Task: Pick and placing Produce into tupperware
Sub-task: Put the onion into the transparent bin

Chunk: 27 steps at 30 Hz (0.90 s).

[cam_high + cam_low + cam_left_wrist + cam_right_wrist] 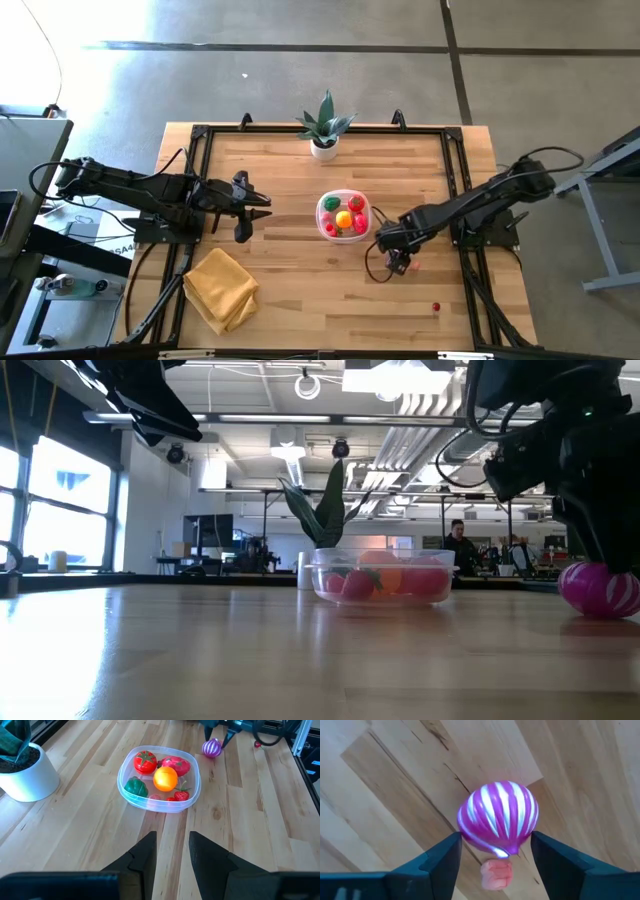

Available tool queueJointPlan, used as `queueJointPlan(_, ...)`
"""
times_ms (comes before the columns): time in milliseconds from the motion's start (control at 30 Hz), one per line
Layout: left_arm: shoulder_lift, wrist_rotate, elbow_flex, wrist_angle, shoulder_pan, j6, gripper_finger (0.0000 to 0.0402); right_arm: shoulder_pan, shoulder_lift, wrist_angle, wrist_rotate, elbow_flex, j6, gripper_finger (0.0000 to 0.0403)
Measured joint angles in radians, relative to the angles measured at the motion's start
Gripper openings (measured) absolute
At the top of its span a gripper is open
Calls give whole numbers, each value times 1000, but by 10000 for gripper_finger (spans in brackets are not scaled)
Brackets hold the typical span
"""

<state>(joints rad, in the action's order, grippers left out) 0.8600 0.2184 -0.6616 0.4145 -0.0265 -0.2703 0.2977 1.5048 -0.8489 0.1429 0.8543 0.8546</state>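
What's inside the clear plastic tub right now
Inside the clear plastic tub: a red tomato, a green vegetable, an orange-yellow round fruit, a red fruit and a strawberry. Anything beneath them is hidden.

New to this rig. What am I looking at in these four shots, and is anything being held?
Two robot arms work at a wooden table. One shot looks down from overhead, one level across the tabletop, one from each wrist.

The clear tub holds toy produce. A potted plant and a yellow cloth sit nearby, and a small red piece lies loose.

The right end effector straddles a magenta striped vegetable on the table, fingers apart, not gripping. The left end effector waits, holding nothing.
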Motion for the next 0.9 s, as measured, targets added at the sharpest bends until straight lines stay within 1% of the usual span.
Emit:
queueJointPlan(233,0,0,0,0,0,0,106,0,43,23,0,2,-26,230)
queueJointPlan(400,0,0,0,0,0,0,106,0,44,44,-13,1,-34,230)
queueJointPlan(600,0,0,0,0,0,0,106,1,43,40,-5,2,-40,230)
queueJointPlan(900,0,0,0,0,0,0,106,24,45,5,-15,55,-52,229)
